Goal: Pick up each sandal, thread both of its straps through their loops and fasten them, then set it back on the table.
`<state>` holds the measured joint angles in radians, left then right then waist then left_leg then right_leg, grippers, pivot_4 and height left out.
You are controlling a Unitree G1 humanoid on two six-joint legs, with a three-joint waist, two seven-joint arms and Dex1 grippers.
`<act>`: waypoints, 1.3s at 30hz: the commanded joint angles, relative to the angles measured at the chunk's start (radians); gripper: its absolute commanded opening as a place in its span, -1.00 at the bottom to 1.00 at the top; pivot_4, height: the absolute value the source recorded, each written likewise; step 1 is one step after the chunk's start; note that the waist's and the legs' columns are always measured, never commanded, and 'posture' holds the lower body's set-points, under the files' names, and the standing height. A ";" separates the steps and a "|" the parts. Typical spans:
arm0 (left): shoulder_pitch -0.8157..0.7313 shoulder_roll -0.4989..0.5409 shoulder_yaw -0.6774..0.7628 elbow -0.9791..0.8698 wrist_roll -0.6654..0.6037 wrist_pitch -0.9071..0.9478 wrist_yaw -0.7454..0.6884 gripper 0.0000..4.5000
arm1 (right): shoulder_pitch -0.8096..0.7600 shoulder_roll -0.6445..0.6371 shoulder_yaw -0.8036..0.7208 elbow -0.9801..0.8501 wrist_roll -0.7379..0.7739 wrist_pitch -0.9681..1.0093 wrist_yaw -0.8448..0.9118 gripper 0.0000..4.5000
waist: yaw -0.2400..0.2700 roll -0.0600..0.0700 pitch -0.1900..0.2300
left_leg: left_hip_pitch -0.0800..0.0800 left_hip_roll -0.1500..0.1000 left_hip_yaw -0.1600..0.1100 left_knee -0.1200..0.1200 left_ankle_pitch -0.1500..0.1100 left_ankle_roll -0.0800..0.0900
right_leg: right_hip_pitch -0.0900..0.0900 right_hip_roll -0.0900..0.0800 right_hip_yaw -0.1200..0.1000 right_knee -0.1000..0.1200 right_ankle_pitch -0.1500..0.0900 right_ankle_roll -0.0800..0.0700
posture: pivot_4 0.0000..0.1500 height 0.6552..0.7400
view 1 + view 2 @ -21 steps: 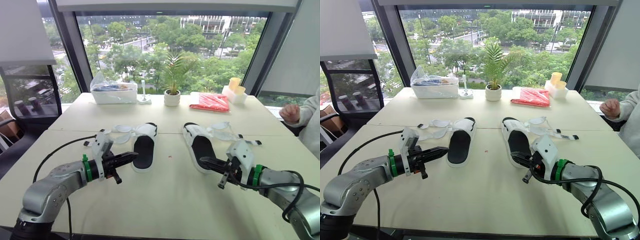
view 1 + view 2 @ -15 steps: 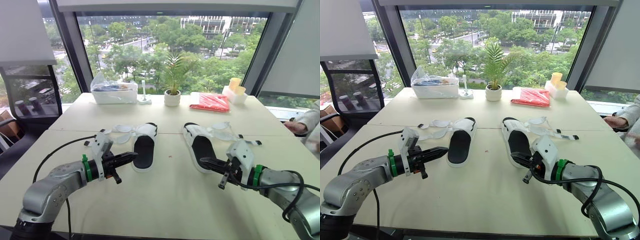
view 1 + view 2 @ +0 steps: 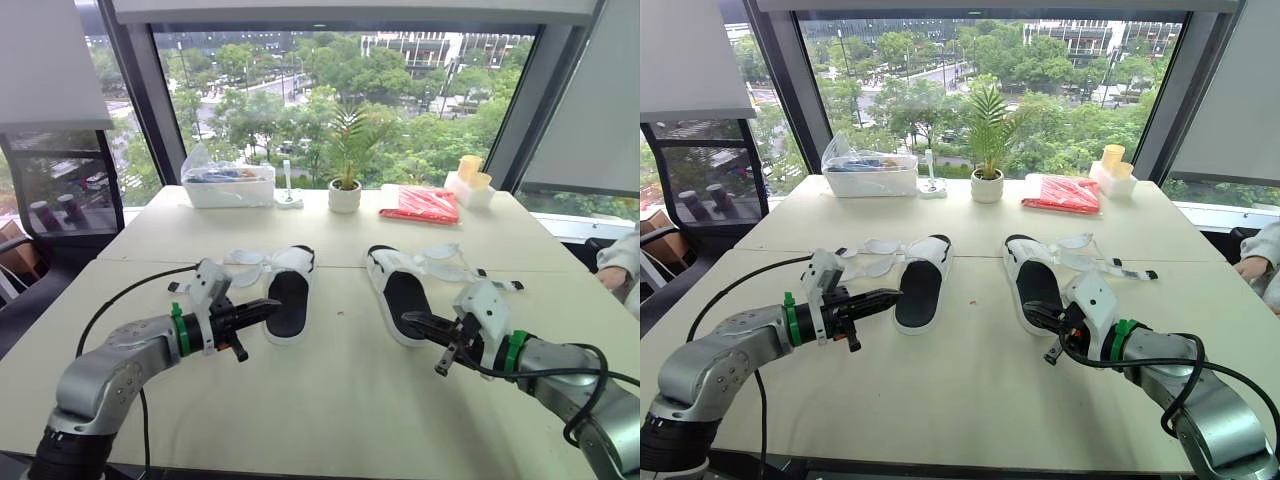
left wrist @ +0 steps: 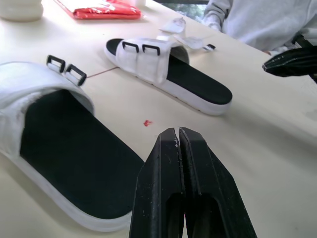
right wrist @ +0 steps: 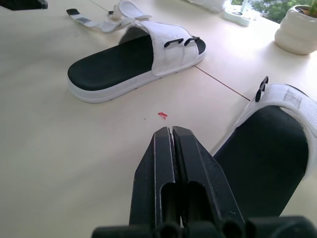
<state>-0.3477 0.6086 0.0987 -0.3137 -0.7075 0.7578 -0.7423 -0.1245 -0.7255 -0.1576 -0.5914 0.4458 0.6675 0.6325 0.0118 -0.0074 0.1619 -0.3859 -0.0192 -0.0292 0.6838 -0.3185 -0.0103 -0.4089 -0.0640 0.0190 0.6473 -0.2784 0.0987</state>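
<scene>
Both sandals lie flat on the pale desk, soles down and toes toward the window. The left sandal sits at about 1 o'clock from the left gripper, whose fingers are pressed together and empty, tips just beside the sole's edge. The right sandal sits at about 11 o'clock from the right gripper, which is likewise closed on nothing, its tips close over that sandal's heel.

From the head views the straps read as loose white tabs, splayed out at 10 o'clock of the left sandal and at 2 o'clock of the right one. The left wrist view brings out each sandal's pair of black buckles with no strap through them, a red speck on the desk between the sandals, and a person's grey sleeve beyond. The right wrist view adds the white plant pot.

Print on the red packet is too small to read.
</scene>
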 commanded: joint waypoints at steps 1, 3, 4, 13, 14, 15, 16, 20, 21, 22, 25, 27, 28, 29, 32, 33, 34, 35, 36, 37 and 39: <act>-0.012 -0.005 0.001 -0.039 -0.008 -0.004 0.006 -0.97 | -0.005 -0.004 -0.024 -0.029 -0.008 -0.034 -0.007 -1.00 | -0.001 0.000 0.000 | 0.000 0.000 0.000 0.000 0.000 0.000 | 0.000 0.000 0.000 0.000 0.000 0.000 | 1.00 0.94; -0.010 -0.007 -0.003 -0.041 -0.006 -0.006 0.007 -0.97 | -0.001 -0.004 -0.018 -0.019 -0.025 -0.046 -0.011 -1.00 | -0.001 0.000 0.000 | 0.000 0.000 0.000 0.000 0.000 0.000 | 0.000 0.000 0.000 0.000 0.000 0.000 | 1.00 0.94; -0.010 -0.007 -0.003 -0.041 -0.006 -0.006 0.008 -0.97 | -0.002 -0.003 -0.017 -0.015 -0.031 -0.049 -0.015 -1.00 | -0.001 0.000 0.000 | 0.000 0.000 0.000 0.000 0.000 0.000 | 0.000 0.000 0.000 0.000 0.000 0.000 | 1.00 0.94; 0.015 -0.019 -0.006 -0.056 -0.002 -0.015 0.017 -1.00 | -0.074 -0.025 0.058 0.115 -0.246 -0.153 -0.110 -0.15 | -0.001 0.000 0.000 | 0.000 0.000 0.000 0.000 0.000 0.000 | 0.000 0.000 0.000 0.000 0.000 0.000 | 1.00 0.94; 0.016 -0.023 -0.009 -0.060 -0.001 -0.015 0.019 -1.00 | -0.096 -0.030 0.078 0.149 -0.291 -0.179 -0.126 0.09 | -0.002 0.000 0.000 | 0.000 0.000 0.000 0.000 0.000 0.000 | 0.000 0.000 0.000 0.000 0.000 0.000 | 1.00 0.94; 0.017 -0.027 -0.014 -0.061 0.001 -0.016 0.020 -1.00 | -0.120 -0.031 0.098 0.184 -0.328 -0.205 -0.137 0.33 | -0.002 0.000 0.000 | 0.000 0.000 0.000 0.000 0.000 0.000 | 0.000 0.000 0.000 0.000 0.000 0.000 | 1.00 0.94; 0.016 -0.031 -0.022 -0.060 0.006 -0.020 0.019 -1.00 | -0.158 -0.031 0.129 0.239 -0.379 -0.237 -0.156 0.57 | -0.002 0.000 0.000 | 0.000 0.000 0.000 0.000 0.000 -0.001 | -0.001 0.000 0.000 0.000 0.000 0.000 | 1.00 0.94; 0.006 -0.036 -0.050 -0.050 0.032 -0.041 0.011 -1.00 | -0.302 -0.023 0.252 0.488 -0.568 -0.370 -0.220 0.98 | -0.007 0.000 0.000 | 0.000 0.000 0.001 0.000 0.003 -0.004 | -0.001 0.001 0.000 0.001 0.000 0.000 | 1.00 0.94; 0.005 -0.039 -0.050 -0.049 0.034 -0.043 0.011 -1.00 | -0.359 -0.009 0.291 0.582 -0.614 -0.415 -0.237 0.98 | -0.009 0.000 0.000 | 0.000 0.000 0.001 0.000 0.003 -0.006 | -0.001 0.001 0.000 0.001 0.000 0.000 | 1.00 0.94; 0.004 -0.040 -0.050 -0.048 0.036 -0.045 0.010 -1.00 | -0.399 0.002 0.316 0.649 -0.645 -0.450 -0.248 0.98 | -0.011 0.000 0.000 | 0.000 0.000 0.001 0.000 0.004 -0.006 | -0.001 0.001 0.000 0.001 0.000 0.000 | 1.00 0.94; 0.009 -0.046 -0.050 -0.050 0.043 -0.053 0.016 -1.00 | -0.509 0.029 0.399 0.863 -0.739 -0.574 -0.270 0.98 | -0.022 0.000 0.000 | 0.000 0.000 0.001 -0.001 0.004 -0.007 | -0.001 0.001 0.000 0.001 0.000 0.000 | 1.00 0.94; 0.016 -0.052 -0.047 -0.055 0.045 -0.056 0.023 -1.00 | -0.582 0.054 0.442 1.005 -0.794 -0.646 -0.300 0.98 | -0.026 0.000 0.000 | -0.001 0.000 0.001 -0.001 0.005 -0.008 | -0.002 0.001 0.000 0.001 0.000 0.000 | 1.00 0.94; 0.019 -0.055 -0.046 -0.058 0.045 -0.055 0.027 -1.00 | -0.612 0.068 0.454 1.066 -0.811 -0.673 -0.315 0.98 | -0.028 0.000 0.000 | -0.001 0.000 0.001 -0.001 0.005 -0.009 | -0.002 0.001 0.000 0.000 0.000 0.000 | 1.00 0.94; 0.022 -0.057 -0.044 -0.062 0.045 -0.055 0.030 -1.00 | -0.646 0.085 0.469 1.136 -0.829 -0.705 -0.332 0.98 | -0.029 0.000 0.000 | -0.001 0.000 0.002 -0.001 0.005 -0.009 | -0.003 0.001 0.000 0.000 0.000 0.000 | 1.00 0.94; 0.034 -0.064 -0.042 -0.075 0.048 -0.057 0.044 -1.00 | -0.765 0.156 0.502 1.378 -0.887 -0.795 -0.440 0.98 | -0.032 0.000 0.000 | -0.002 0.000 0.002 -0.001 0.006 -0.010 | -0.004 0.001 0.001 0.001 0.000 0.000 | 1.00 0.94; 0.038 -0.066 -0.041 -0.080 0.049 -0.058 0.049 -1.00 | -0.807 0.179 0.518 1.460 -0.913 -0.819 -0.487 0.98 | -0.033 0.000 0.000 | -0.002 0.000 0.002 -0.001 0.006 -0.010 | -0.004 0.001 0.001 0.001 0.000 0.000 | 1.00 0.94; 0.042 -0.067 -0.040 -0.084 0.050 -0.059 0.055 -1.00 | -0.843 0.201 0.524 1.529 -0.927 -0.837 -0.526 0.98 | -0.034 0.000 0.000 | -0.002 0.000 0.002 -0.001 0.006 -0.011 | -0.004 0.001 0.001 0.001 0.000 0.000 | 1.00 0.94; 0.044 -0.068 -0.037 -0.087 0.050 -0.059 0.060 -1.00 | -0.876 0.222 0.526 1.591 -0.933 -0.851 -0.559 0.98 | -0.034 0.000 0.000 | -0.002 0.000 0.002 -0.001 0.006 -0.011 | -0.005 0.001 0.001 0.002 0.000 0.000 | 1.00 0.94; 0.046 -0.069 -0.034 -0.091 0.049 -0.058 0.064 -1.00 | -0.905 0.238 0.533 1.644 -0.944 -0.865 -0.583 0.98 | -0.034 0.000 0.000 | -0.002 0.000 0.002 -0.001 0.006 -0.011 | -0.005 0.001 0.001 0.002 0.000 0.000 | 1.00 0.94; 0.049 -0.068 -0.032 -0.094 0.048 -0.058 0.067 -1.00 | -0.932 0.256 0.534 1.691 -0.946 -0.876 -0.602 0.98 | -0.034 0.000 0.000 | -0.002 0.000 0.002 -0.001 0.006 -0.011 | -0.005 0.001 0.002 0.002 0.000 0.000 | 1.00 0.94; 0.054 -0.066 -0.029 -0.098 0.046 -0.058 0.070 -1.00 | -0.971 0.280 0.538 1.761 -0.955 -0.892 -0.627 0.98 | -0.034 0.000 0.000 | -0.002 0.000 0.002 -0.001 0.006 -0.011 | -0.005 0.001 0.002 0.002 0.000 0.000 | 1.00 0.94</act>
<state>-0.2941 0.5391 0.0484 -0.3697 -0.6580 0.7155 -0.6756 -1.0566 -0.4457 0.3862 1.1390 -0.4991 -0.1999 0.0406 -0.0219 -0.0073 0.1619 -0.3886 -0.0192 -0.0271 0.6823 -0.3121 -0.0216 -0.4142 -0.0629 0.0206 0.6490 -0.2783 0.0987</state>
